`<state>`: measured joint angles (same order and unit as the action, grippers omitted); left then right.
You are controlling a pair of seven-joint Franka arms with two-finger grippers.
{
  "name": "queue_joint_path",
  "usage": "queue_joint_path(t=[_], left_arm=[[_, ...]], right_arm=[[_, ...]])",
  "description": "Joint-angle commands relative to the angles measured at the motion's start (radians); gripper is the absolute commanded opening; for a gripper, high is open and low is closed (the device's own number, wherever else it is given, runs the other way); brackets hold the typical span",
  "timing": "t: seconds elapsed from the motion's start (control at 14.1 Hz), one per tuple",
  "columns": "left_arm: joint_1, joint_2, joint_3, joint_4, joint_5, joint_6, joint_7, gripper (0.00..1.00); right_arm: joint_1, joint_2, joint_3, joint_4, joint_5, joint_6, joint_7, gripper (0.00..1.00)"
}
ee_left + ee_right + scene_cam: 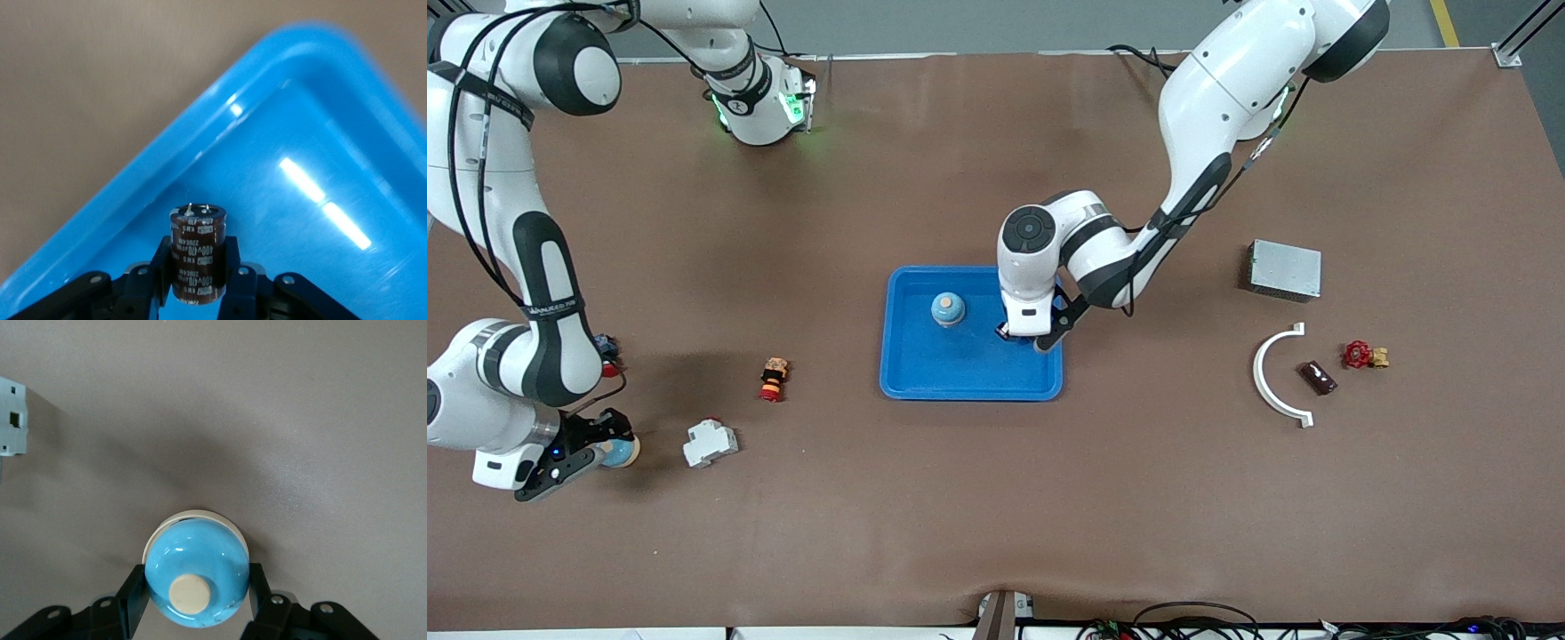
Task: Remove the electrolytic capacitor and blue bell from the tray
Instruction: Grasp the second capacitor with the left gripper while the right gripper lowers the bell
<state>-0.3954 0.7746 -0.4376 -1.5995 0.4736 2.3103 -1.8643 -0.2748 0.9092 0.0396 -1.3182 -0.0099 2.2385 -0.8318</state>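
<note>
My left gripper is over the blue tray, near its edge toward the left arm's end. It is shut on a dark brown capacitor, held on its side just above the tray floor. A blue bell with a cream knob stands in the tray. My right gripper is low at the right arm's end of the table. Its fingers close on the sides of a second blue bell, which shows in the front view and rests on the table.
A white breaker lies beside the right gripper, and a red, black and orange button lies between it and the tray. Toward the left arm's end are a grey box, a white arc, a brown block and a red valve.
</note>
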Motion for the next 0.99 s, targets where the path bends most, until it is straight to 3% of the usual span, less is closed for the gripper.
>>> queue_joint_path(t=[0.0,0.35,0.43,0.5,0.64,0.92], left_arm=[[0.052,-0.107,-0.003,0.01,0.004,-0.107,0.043,0.0],[0.249,-0.216,-0.033,-0.007,-0.099,-0.285,0.327,0.0],[0.285,-0.221,-0.033,-0.01,-0.115,-0.319,0.388,0.0],[0.326,-0.221,-0.035,-0.016,-0.134,-0.36,0.458,0.0],[0.404,-0.218,-0.033,-0.071,-0.139,-0.39,0.574,0.0],[0.498,-0.158,-0.029,-0.079,-0.1,-0.352,0.629,0.0]], right_arm=[[-0.009,0.028,0.008,0.039,-0.013,-0.016,-0.012,0.0],[-0.012,0.039,0.008,0.039,-0.009,-0.01,0.01,0.0],[-0.012,0.037,0.008,0.039,-0.005,-0.011,0.02,0.6],[-0.015,0.037,0.008,0.037,-0.005,-0.01,0.025,1.0],[-0.018,0.034,0.008,0.037,-0.004,-0.01,0.022,1.0],[0.002,-0.035,0.009,0.036,0.004,-0.051,0.034,1.0]])
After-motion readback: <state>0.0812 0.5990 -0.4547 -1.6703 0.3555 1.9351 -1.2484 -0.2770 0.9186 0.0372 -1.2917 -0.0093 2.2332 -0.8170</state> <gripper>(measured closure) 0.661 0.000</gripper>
